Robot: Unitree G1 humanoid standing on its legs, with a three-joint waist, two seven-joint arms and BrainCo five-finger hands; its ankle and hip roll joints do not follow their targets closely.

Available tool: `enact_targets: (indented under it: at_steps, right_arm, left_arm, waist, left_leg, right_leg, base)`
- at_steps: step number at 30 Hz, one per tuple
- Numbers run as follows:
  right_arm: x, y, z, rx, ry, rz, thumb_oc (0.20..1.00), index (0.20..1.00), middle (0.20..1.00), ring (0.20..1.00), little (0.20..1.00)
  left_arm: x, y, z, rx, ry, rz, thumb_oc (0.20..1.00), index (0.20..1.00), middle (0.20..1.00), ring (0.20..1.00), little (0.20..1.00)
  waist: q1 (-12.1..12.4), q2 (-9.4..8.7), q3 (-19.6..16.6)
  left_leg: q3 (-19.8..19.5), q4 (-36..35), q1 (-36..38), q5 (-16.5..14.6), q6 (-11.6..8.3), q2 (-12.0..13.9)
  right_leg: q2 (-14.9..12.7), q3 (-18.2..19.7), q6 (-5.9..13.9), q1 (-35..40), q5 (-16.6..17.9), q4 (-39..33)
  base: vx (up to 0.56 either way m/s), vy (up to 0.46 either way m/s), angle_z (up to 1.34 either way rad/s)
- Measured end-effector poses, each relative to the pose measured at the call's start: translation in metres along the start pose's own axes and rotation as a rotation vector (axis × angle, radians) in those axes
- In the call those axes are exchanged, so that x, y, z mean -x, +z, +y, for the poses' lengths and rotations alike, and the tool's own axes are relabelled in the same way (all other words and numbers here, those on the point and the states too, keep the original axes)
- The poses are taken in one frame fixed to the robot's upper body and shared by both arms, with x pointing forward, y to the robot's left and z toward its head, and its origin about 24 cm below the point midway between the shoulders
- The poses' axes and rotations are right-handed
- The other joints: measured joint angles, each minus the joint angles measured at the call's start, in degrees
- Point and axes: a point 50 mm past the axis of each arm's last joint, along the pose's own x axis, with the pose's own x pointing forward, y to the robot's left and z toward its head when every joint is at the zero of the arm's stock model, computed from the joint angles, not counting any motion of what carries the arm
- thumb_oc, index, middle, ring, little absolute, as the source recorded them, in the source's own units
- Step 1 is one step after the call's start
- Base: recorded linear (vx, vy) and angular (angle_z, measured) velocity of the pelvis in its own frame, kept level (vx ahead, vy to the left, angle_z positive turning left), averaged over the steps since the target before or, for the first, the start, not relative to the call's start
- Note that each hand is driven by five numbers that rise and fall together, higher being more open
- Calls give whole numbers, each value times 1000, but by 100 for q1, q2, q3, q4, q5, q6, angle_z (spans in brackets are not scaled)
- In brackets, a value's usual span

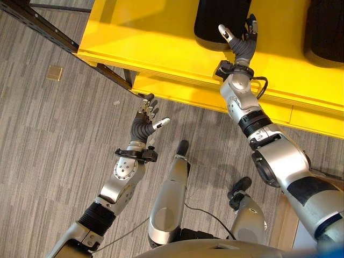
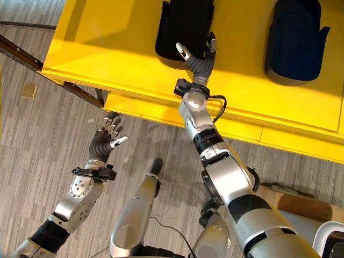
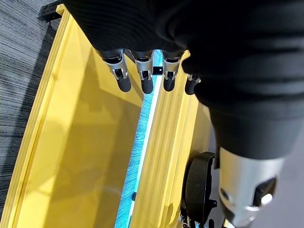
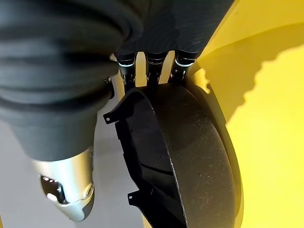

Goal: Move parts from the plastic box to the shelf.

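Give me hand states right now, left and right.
Left hand: open, holding nothing, over the floor.
Right hand: open, holding nothing; fingers reach behind the black curved plastic part on the yellow shelf.

2 black parts (image 2: 185, 29) on yellow shelf (image 2: 118, 48)

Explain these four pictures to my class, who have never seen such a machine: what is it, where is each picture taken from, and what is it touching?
This is a humanoid robot with two silver-grey arms ending in fingered hands. The two wide pictures come from its head, looking down. The two close ones come from cameras on its wrists.

On the bright yellow shelf lie two black moulded plastic parts: the nearer part and the farther part.

The right hand reaches onto the shelf, with its fingers at the nearer part's edge. Their tips are hidden, but the hand is open and holding nothing.

The left hand hangs open over the grey striped floor, holding nothing.
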Motion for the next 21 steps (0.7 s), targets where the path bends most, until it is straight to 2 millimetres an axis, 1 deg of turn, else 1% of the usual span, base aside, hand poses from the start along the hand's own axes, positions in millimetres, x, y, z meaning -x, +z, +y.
enact_targets:
  at_steps: [5,11,14,15,16,18,20,21]
  right_arm:
    - [1,0,-1,32,13,-9,1000,1000,1000,1000,1000]
    - [3,0,-13,44,17,-18,1000,1000,1000,1000,1000]
    - [6,-4,-19,68,13,-22,1000,1000,1000,1000,1000]
    - [9,-8,-19,69,14,-13,1000,1000,1000,1000,1000]
    - [10,-9,-23,76,7,-9,1000,1000,1000,1000,1000]
    - [17,-13,-24,69,25,-8,1000,1000,1000,1000,1000]
    - [26,-21,-29,83,29,1,1000,1000,1000,1000,1000]
    - [28,-24,-29,92,32,11,1000,1000,1000,1000,1000]
  left_arm:
    - [0,0,0,0,0,0,1000,1000,1000,1000,1000]
    - [0,0,0,2,-1,1,1000,1000,1000,1000,1000]
    - [0,0,-1,2,-2,1,1000,1000,1000,1000,1000]
    - [0,0,-1,2,-2,1,1000,1000,1000,1000,1000]
    - [0,-1,-1,3,-1,2,1000,1000,1000,1000,1000]
    - [1,-4,0,2,3,15,1000,1000,1000,1000,1000]
    - [2,-5,1,1,6,20,1000,1000,1000,1000,1000]
    - [3,-5,1,1,9,22,1000,1000,1000,1000,1000]
  waist:
    - [-7,-1,-1]
    - [-11,-1,-1]
    - [-31,-2,0]
    - [-46,-3,1]
    - [-90,-17,-5]
    - [-98,-34,-10]
    - [-111,-43,-5]
    - [-172,-51,0]
  left_leg:
    - [2,-2,0,0,0,8]
    - [11,16,1,1,-1,26]
    - [28,16,10,1,-1,44]
    - [31,3,25,-2,-10,50]
    - [39,24,39,0,-14,63]
    - [86,25,53,1,-15,101]
    - [194,10,133,-1,-12,137]
    - [216,-2,181,0,-13,153]
  right_leg:
    - [3,2,-1,-9,-7,8]
    - [17,8,-1,-22,-9,10]
    - [27,29,-1,-36,-9,12]
    - [11,33,-2,-44,-24,61]
    - [19,55,-14,-63,-38,97]
    - [30,123,-15,-109,-37,125]
    - [34,231,-19,-131,-35,159]
    - [34,256,-20,-130,-36,179]
  base:
    - [0,0,0]
    - [0,0,0]
    - [-70,16,-4]
    - [0,0,0]
    - [-116,27,-7]
    - [-43,-8,-16]
    - [-36,-10,-24]
    - [-51,-19,-18]
